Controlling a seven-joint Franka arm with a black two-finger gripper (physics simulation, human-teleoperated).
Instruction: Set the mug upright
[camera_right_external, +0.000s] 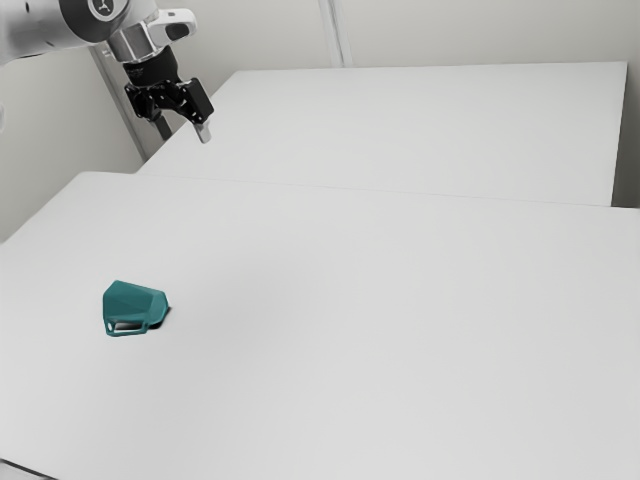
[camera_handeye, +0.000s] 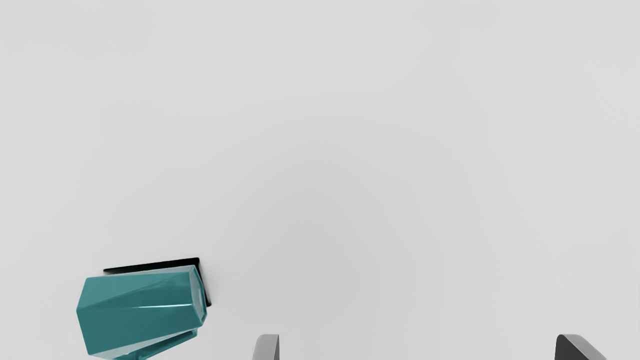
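Two tips of the pincer (camera_right_external: 184, 131), cut off in the wrist view, stand wide apart. Beyond, a glossy, faceted teal mug (camera_handeye: 140, 307) lies sideways on the smooth white tabletop (camera_right_external: 380, 330), inside hidden, handle (camera_handeye: 167, 345) partly cropped.

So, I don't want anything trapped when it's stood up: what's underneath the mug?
The mug lies on its side on the white table, a thin black object along its edge. What it covers directly beneath can't be seen.

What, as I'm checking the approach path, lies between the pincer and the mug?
In the wrist view, bare white tabletop lies between the open pincer and the teal mug.
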